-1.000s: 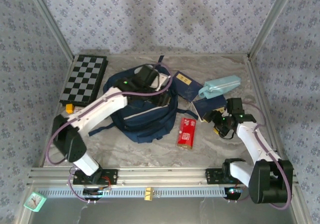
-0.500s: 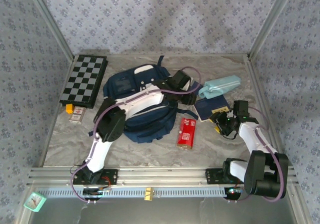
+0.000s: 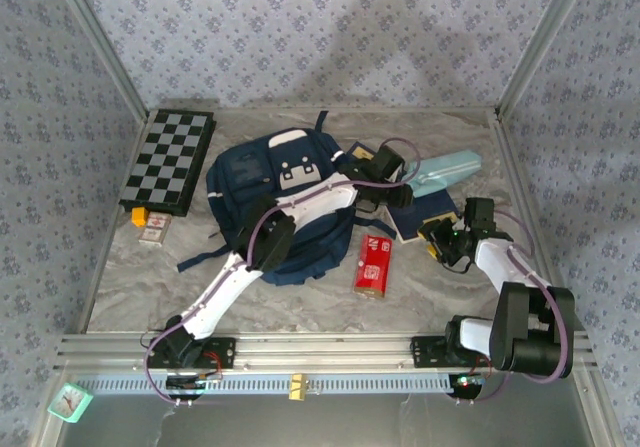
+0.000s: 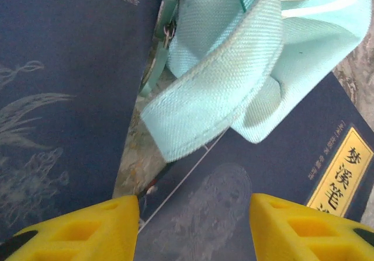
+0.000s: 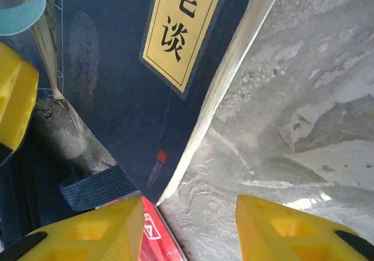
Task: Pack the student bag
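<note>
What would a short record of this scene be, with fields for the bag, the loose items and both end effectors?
student bag: lying flat, front patch up
pencil case: light blue, outside the bag, right of it
far navy book: beside the bag
near navy book: below the pencil case
red packet: near side, right of the bag
chessboard: far left
left end effector: open, above the pencil case strap and both books
right end effector: open, at the near navy book's corner
</note>
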`<action>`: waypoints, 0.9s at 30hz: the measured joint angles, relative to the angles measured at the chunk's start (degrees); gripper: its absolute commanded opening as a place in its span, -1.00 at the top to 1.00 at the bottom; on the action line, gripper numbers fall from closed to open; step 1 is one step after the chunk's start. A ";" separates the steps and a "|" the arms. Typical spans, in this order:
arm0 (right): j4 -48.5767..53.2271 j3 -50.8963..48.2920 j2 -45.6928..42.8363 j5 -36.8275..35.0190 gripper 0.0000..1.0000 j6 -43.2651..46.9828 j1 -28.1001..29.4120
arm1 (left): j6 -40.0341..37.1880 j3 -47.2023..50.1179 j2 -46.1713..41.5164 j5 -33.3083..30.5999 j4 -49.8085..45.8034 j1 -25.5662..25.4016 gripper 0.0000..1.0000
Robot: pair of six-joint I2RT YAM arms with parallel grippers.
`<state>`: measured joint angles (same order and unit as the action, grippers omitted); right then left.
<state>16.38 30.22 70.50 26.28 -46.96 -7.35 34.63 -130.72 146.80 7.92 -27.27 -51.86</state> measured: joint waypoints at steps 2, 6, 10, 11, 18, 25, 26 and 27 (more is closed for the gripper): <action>-0.24 0.00 0.44 -0.11 0.08 0.00 0.00 | 0.35 -4.17 2.58 0.61 -1.77 -0.02 -0.04; -0.24 0.02 1.20 -0.11 0.08 0.11 -0.15 | 2.05 -10.43 6.14 2.40 -5.20 -0.02 -0.02; 0.37 0.15 1.33 -0.13 0.08 0.98 -1.38 | 4.33 -10.47 6.32 3.28 -6.45 -0.31 -0.01; 0.63 0.28 1.33 -0.13 0.07 1.22 -1.75 | 4.81 -10.47 6.32 3.26 -6.78 -0.48 -0.01; 4.22 2.08 1.16 -0.52 0.07 4.20 -6.97 | 8.59 -9.60 5.40 3.21 -8.83 -2.99 0.02; 9.88 2.84 -2.01 -2.47 -0.10 7.72 -11.26 | 12.22 4.09 -3.23 0.83 -8.57 -7.19 0.08; 10.19 2.84 -2.08 -2.45 -0.13 8.02 -11.78 | 12.41 4.83 -3.82 0.37 -8.63 -7.54 0.07; 10.38 2.84 -2.03 -2.40 -0.15 8.31 -12.37 | 12.46 4.83 -3.93 -0.15 -8.72 -7.74 0.07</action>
<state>26.76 33.06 68.47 23.88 -38.65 -19.73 47.09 -125.89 142.87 7.77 -35.99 -59.59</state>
